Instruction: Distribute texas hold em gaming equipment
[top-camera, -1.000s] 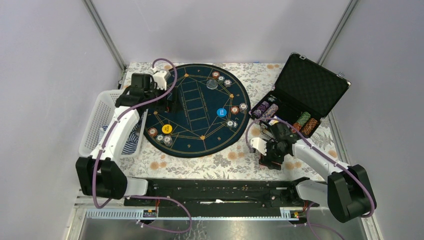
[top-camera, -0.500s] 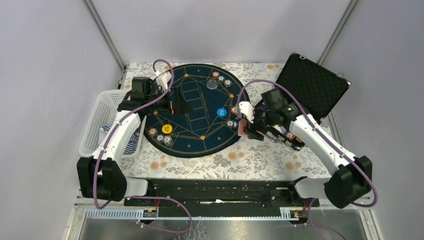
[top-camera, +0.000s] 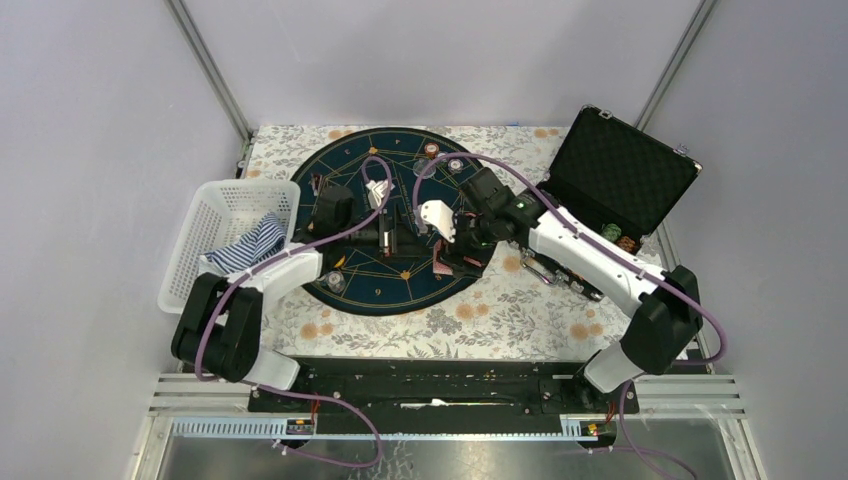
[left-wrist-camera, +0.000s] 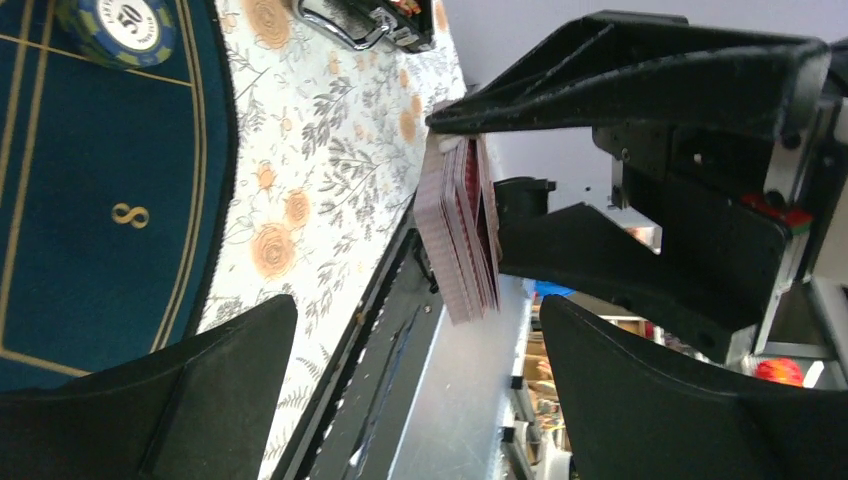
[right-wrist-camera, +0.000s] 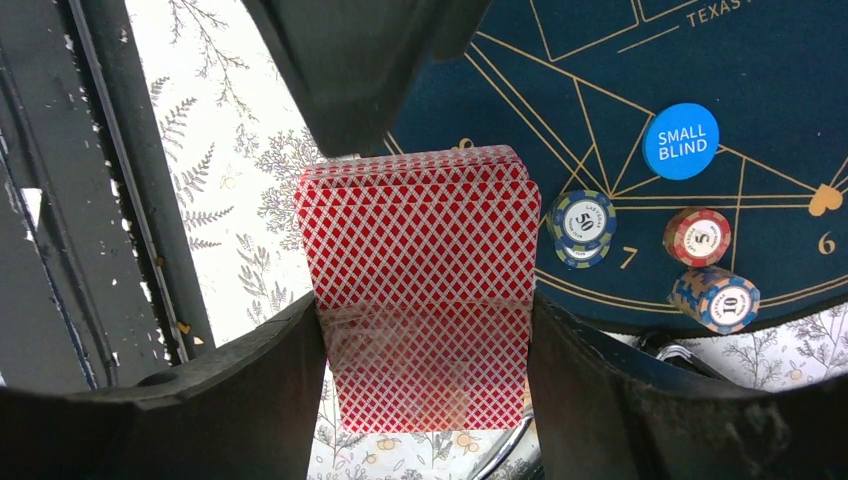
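The stack of red lattice-backed playing cards (right-wrist-camera: 425, 280) is pinched in the right gripper's (right-wrist-camera: 425, 312) jaws above the round dark-blue mat's (right-wrist-camera: 600, 60) edge, with the left gripper's (left-wrist-camera: 415, 320) jaws spread; outer cards could be shed if snagged.

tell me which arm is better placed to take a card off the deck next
Probably left: the right hand is clamped on the deck of cards, and the open left hand faces it close up.
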